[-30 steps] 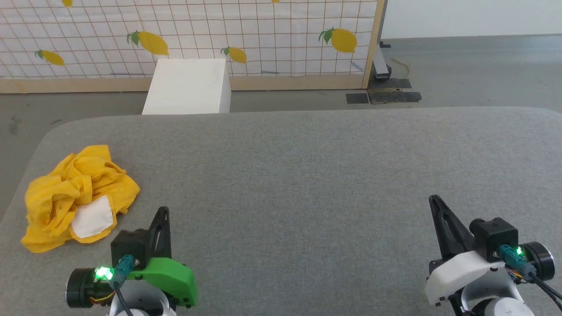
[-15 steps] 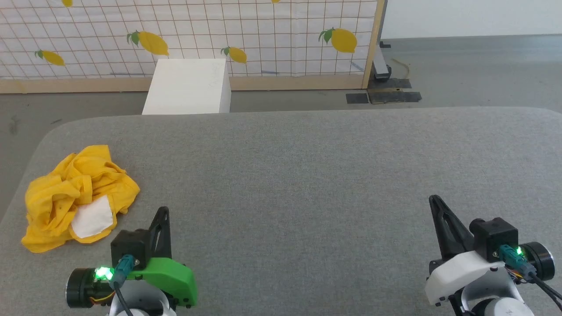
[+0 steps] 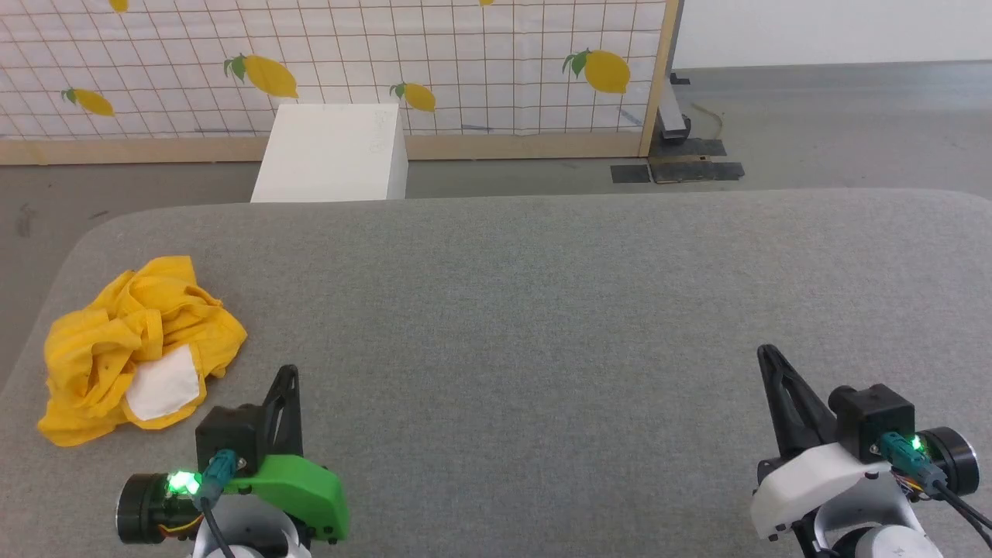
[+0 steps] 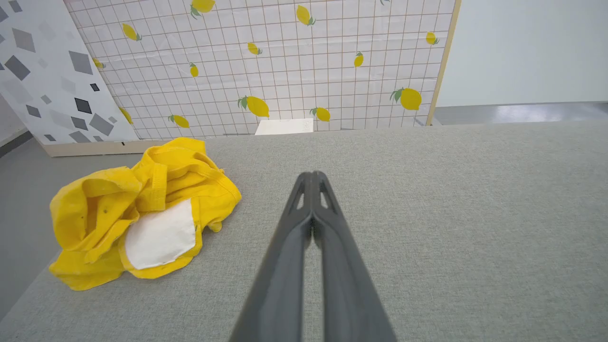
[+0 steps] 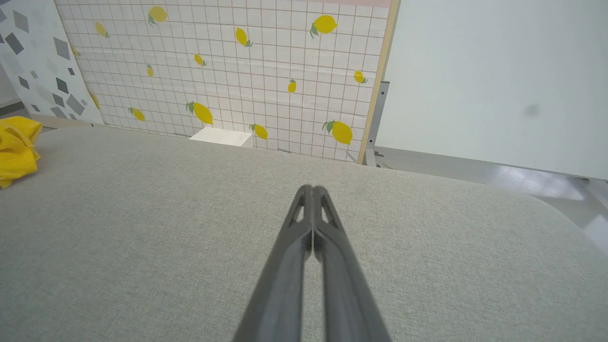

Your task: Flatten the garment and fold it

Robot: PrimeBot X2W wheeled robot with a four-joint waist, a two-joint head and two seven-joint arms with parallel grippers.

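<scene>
The mustard-yellow T-shirt (image 3: 139, 353) lay crumpled at the grey table's (image 3: 542, 310) left edge. Nothing had shifted: left gripper (image 4: 312, 175) and right gripper (image 5: 312, 187) sat pinched together, empty, so flattening hadn't begun.

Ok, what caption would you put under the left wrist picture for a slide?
The left gripper, fingers shut, points across the grey fabric surface, the crumpled yellow T-shirt lying untouched to its left.

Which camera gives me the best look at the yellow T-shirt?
The left wrist view: the garment lies close and whole, crumpled, white patch facing up. The head view shows it whole but smaller, far left. The right wrist view catches a corner at its left edge.
</scene>
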